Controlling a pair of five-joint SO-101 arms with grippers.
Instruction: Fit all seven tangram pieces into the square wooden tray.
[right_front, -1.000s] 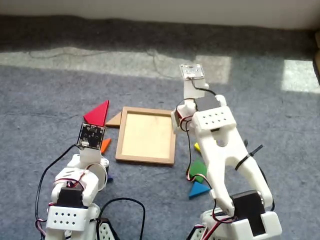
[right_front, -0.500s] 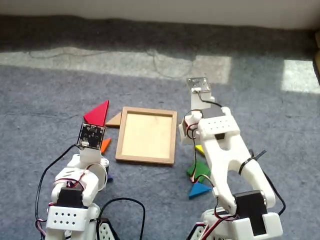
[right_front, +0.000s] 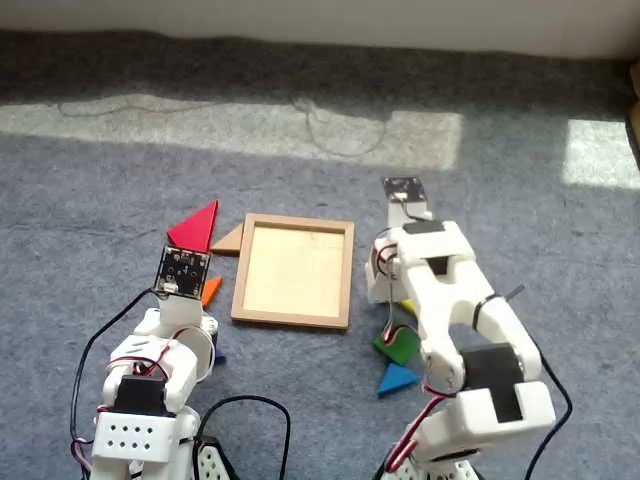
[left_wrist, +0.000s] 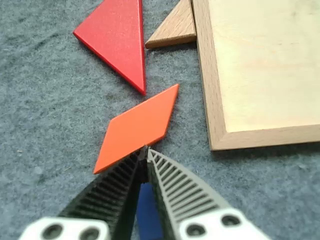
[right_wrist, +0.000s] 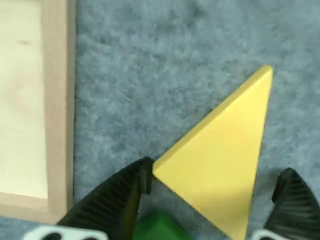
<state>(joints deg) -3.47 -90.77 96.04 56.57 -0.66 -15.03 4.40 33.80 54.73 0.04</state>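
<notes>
Your tray (right_front: 292, 268) sits flat on the carpet (right_front: 100, 200) between the two arms, and its pale wooden floor is bare. The seven pieces you can see all lie on the carpet outside it. At the tray's far left corner, the wooden triangle (left_wrist: 174, 29) rests against the outside of the rim. The red triangle (left_wrist: 120, 37) lies just beside it on the side away from the tray. The orange parallelogram (left_wrist: 137, 128) lies a little nearer your left arm (right_front: 160, 370), close to the tray's left rim but apart from it, with one long edge almost meeting the red triangle's point. Your left gripper (left_wrist: 144, 152) is low over the carpet, its tips right at the near edge of that orange piece. Its two fingers are drawn together until the tips meet, with nothing clamped between them. A dark blue piece (left_wrist: 148, 212) shows through the thin slit behind the tips, and you cannot tell from here whether it touches the fingers. On the other side of the tray, the yellow triangle (right_wrist: 225, 170) lies flat near the right rim, with a strip of carpet between them. Your right gripper (right_wrist: 217, 174) is spread wide, one finger on each side of the yellow triangle, and has hold of nothing. The green piece (right_front: 398, 343) sits just beside the yellow one, towards the base of your right arm (right_front: 450, 300). The light blue triangle (right_front: 396, 379) lies just past it, closer still to the base.
</notes>
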